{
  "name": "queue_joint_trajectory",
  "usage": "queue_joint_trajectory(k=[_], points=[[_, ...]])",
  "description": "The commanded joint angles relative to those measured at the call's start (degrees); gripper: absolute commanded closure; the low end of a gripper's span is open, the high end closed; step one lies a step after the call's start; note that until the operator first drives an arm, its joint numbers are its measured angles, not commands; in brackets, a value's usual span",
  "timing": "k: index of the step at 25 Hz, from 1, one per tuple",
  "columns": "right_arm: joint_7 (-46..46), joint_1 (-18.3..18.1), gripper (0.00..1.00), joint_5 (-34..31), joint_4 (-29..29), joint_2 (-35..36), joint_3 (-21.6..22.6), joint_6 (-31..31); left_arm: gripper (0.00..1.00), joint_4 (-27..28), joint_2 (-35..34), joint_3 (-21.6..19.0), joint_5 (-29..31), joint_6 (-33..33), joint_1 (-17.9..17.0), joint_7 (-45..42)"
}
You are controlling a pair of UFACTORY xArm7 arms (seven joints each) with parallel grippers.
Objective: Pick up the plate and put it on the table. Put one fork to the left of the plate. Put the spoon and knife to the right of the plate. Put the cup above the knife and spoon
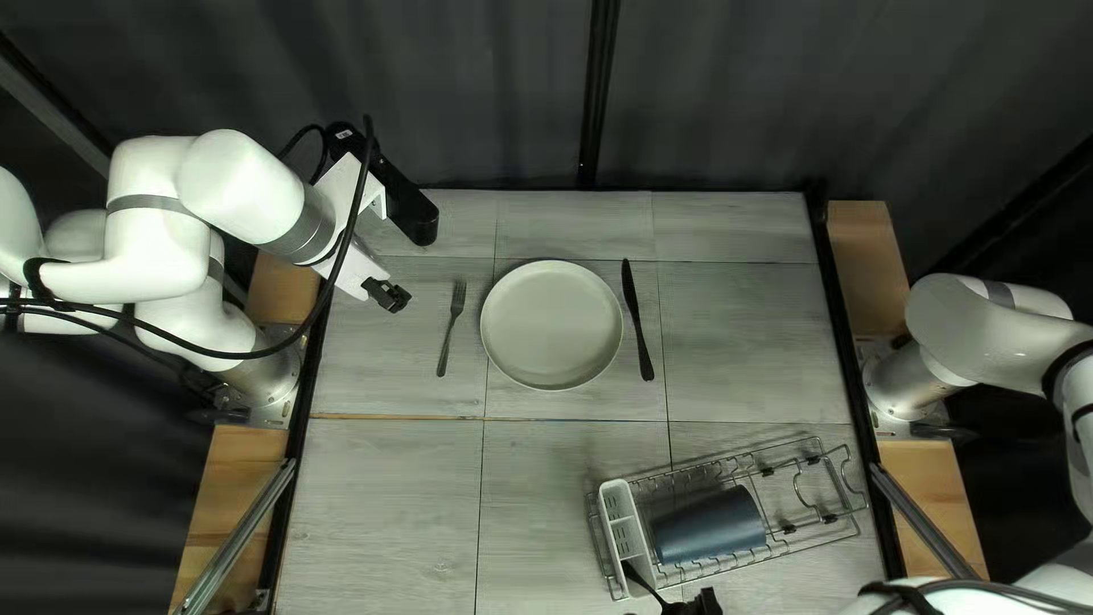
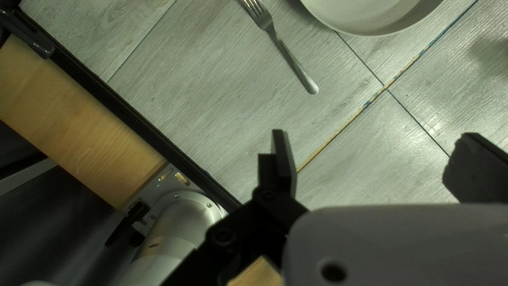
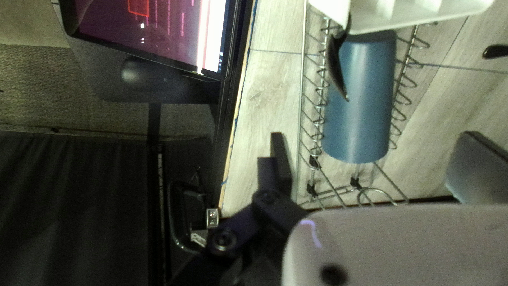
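Right wrist view: the spoon (image 3: pixel 334 63) in the rack (image 3: pixel 355 182) is apparently being targeted, right gripper (image 3: pixel 373 141) spread apart, pinching needed next.

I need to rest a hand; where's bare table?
Bare in the top left view: right of the knife, above the dish rack; below the fork, left of the rack. Crowded: the rack, with cup, cutlery holder, dark utensil.
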Motion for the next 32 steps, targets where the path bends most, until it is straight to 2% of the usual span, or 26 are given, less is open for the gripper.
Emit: queue_joint_trajectory(k=[1, 4, 11, 12, 13, 14, 15, 18, 21, 26, 32], points=[[-3.3, 0.4, 0.0, -1.0, -1.2, -1.2, 0.6, -2.0, 0.0, 0.0, 0.0, 0.0, 0.0, 0.0, 0.0, 0.0], [-5.3, 0.3, 0.0, -1.4, -1.6, -2.3, 1.1, -3.1, 0.0, 0.0, 0.0, 0.0, 0.0, 0.0, 0.0, 0.0], [-9.0, 3.3, 0.02, -2.5, -8.9, -1.7, 0.7, -8.3, 0.0, 0.0, 0.0, 0.0, 0.0, 0.0, 0.0, 0.0], [-9.5, 3.8, 0.21, -2.6, -10.1, -1.5, 0.6, -9.2, 0.0, 0.0, 0.0, 0.0, 0.0, 0.0, 0.0, 0.0], [-9.8, 4.2, 0.73, -2.7, -11.3, -1.3, 0.5, -10.0, 0.0, 0.0, 0.0, 0.0, 0.0, 0.0, 0.0, 0.0], [-10.1, 4.6, 0.94, -2.8, -12.3, -1.1, 0.4, -10.5, 0.0, 0.0, 0.0, 0.0, 0.0, 0.0, 0.0, 0.0], [-10.6, 5.5, 1.0, -3.0, -14.1, -0.6, 0.1, -11.7, 0.0, 0.0, 0.0, 0.0, 0.0, 0.0, 0.0, 0.0], [-11.2, 7.5, 1.0, -3.7, -17.6, 0.8, -0.8, -13.7, 0.0, 0.0, 0.0, 0.0, 0.0, 0.0, 0.0, 0.0], [-11.3, 8.7, 1.0, -4.3, -18.7, 1.6, -1.5, -14.1, 0.0, 0.0, 0.0, 0.0, 0.0, 0.0, 0.0, 0.0], [-11.3, 9.7, 1.0, -6.6, -16.2, 3.5, -3.2, -11.2, 0.0, 0.0, 0.0, 0.0, 0.0, 0.0, 0.0, 0.0], [-11.7, 12.8, 1.0, -11.2, -14.1, 8.0, -6.9, -6.1, 0.0, 0.0, 0.0, 0.0, 0.0, 0.0, 0.0, 0.0]])
